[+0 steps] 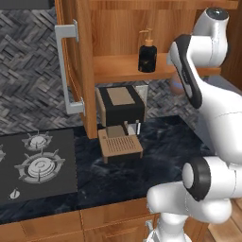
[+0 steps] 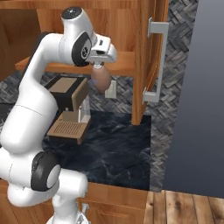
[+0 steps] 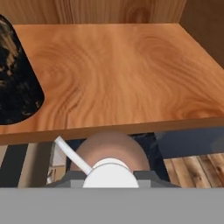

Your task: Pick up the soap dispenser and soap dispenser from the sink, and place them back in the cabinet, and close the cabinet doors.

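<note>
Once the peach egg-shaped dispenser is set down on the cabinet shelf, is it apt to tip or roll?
Probably tippy: the peach dispenser has a rounded, tapering body hanging from the tool. If toppled, its egg shape likely rolls on the flat shelf. It looks rigid, possibly slippery.

One soap dispenser (image 1: 147, 56) stands on the cabinet shelf (image 1: 116, 66); the other soap dispenser (image 2: 101, 79) hangs just below the shelf's near edge, right of the coffee machine (image 1: 119, 123).
</note>
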You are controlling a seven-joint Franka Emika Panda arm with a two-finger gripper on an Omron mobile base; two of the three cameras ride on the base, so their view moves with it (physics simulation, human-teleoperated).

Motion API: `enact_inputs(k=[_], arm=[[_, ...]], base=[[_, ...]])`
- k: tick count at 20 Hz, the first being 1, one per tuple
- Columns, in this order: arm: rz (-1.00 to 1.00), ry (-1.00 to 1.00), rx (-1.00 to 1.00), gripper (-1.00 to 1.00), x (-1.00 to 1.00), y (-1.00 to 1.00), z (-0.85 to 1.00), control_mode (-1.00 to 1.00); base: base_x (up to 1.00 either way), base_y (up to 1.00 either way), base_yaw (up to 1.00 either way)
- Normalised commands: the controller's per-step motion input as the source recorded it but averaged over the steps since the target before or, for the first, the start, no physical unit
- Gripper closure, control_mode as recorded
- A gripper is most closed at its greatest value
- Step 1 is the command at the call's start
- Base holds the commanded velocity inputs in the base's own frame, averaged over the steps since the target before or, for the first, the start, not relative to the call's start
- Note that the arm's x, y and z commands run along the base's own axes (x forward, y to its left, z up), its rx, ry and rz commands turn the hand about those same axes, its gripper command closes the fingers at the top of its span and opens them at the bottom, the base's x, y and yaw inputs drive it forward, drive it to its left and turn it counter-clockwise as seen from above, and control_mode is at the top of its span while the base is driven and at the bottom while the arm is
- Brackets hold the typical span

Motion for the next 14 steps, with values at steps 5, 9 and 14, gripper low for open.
enact_inputs(k=[5, 9, 14], arm=[[-0.08, -0.11, 0.0, 1.0, 0.49, -0.03, 0.17, -1.0], [-0.06, -0.08, 0.01, 1.0, 0.48, -0.07, 0.2, -1.0], [-0.05, -0.17, 0.0, 1.0, 0.26, -0.07, 0.11, -1.0]], base=[[0.0, 0.0, 0.0], [0.0, 0.0, 0.0], [0.0, 0.0, 0.0]])
